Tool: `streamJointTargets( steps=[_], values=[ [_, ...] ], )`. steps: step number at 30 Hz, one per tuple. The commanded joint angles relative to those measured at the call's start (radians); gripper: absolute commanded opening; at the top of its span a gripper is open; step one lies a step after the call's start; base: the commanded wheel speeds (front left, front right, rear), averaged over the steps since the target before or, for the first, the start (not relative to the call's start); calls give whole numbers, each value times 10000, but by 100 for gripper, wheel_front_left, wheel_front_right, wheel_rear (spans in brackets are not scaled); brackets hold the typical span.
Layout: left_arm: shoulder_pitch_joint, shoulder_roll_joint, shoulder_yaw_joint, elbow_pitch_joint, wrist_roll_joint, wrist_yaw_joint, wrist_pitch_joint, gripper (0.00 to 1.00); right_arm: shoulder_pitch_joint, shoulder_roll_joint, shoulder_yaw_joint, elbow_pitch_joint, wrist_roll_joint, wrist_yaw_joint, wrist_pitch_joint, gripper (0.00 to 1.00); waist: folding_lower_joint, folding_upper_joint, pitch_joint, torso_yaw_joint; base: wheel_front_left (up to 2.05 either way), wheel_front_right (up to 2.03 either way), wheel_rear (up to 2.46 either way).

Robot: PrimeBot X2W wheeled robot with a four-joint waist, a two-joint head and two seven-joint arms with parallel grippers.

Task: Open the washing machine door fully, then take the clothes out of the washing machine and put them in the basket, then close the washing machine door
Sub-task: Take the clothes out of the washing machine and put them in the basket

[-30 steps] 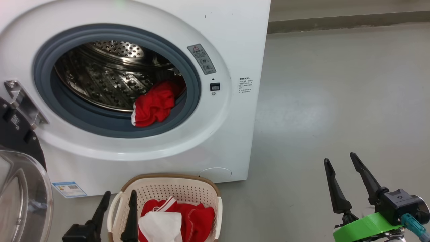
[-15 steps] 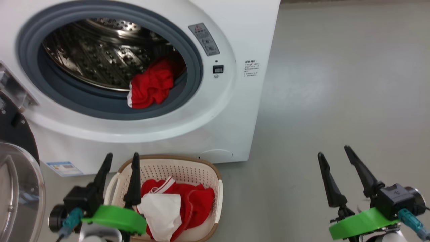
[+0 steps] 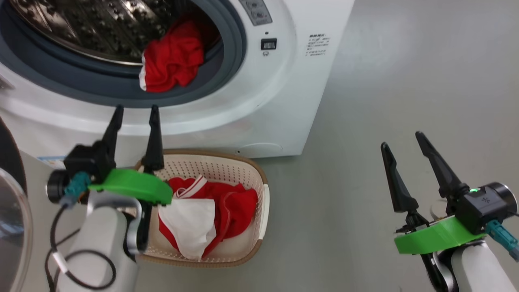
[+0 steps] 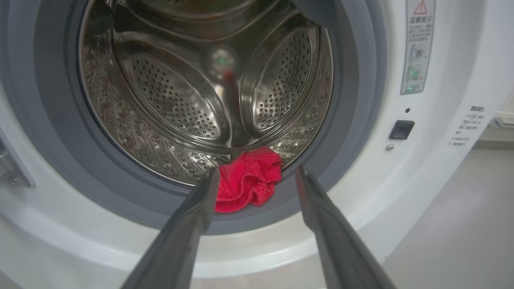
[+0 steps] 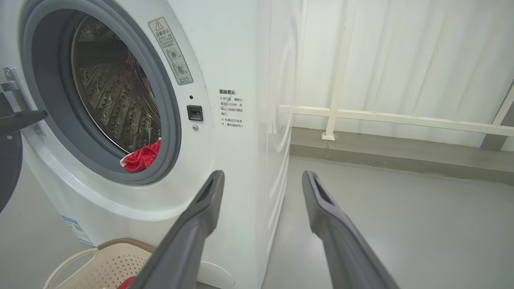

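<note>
Your left gripper (image 3: pixel 136 108) stood wide open and held nothing. Its fingers pointed to 12 o'clock in the head view, crossing the 10 o'clock corner of the basket (image 3: pixel 259 178), with the tips against the white front of the washer (image 3: pixel 284 81). In its wrist view, one red garment (image 4: pixel 249 182) showed between the two fingers without touching them. It lay at the 6 o'clock lip of the drum (image 4: pixel 176 100) and spilled onto the grey seal (image 4: pixel 353 120).

Your right gripper (image 3: pixel 401 140) was spread just as wide and was also empty. It sat at 4 o'clock in the head view, over the floor (image 3: pixel 365 235) and well apart from the washer.

The door (image 3: pixel 10 211) hung open at the 9 o'clock edge of the head view. The basket sat on the floor just in front of the washer, at 6 o'clock from the drum opening. It held red clothes (image 3: pixel 235 202) with a white panel on top.
</note>
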Motion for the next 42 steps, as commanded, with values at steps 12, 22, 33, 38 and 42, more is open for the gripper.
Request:
streamJointTargets(
  steps=[12, 22, 33, 38, 42],
  values=[
    [-2600, 297, 795, 1331, 189, -283, -118, 100, -1045, -121, 436, -357, 29, 48, -65, 100, 0, 0, 1707, -62, 0, 0, 0],
    [-4716, 485, 907, 3200, 149, -681, -119, 100, -1576, -185, 726, -309, 90, 48, -65, 100, 0, 0, 2556, -325, 0, 0, 0],
    [-6526, 672, 726, 5431, 21, -935, 711, 100, -1863, -182, 937, -236, 202, 48, -65, 100, 0, 0, 3119, -680, 0, 0, 0],
    [-6921, 746, 620, 6020, 36, -910, 1143, 100, -1918, -148, 991, -210, 219, 48, -65, 100, 0, 0, 3204, -749, 0, 0, 0],
    [-7231, 870, 406, 6566, 245, -584, 1606, 100, -1997, -91, 1070, -155, 239, 48, -65, 100, 0, 0, 3233, -821, 0, 0, 0]
  ],
)
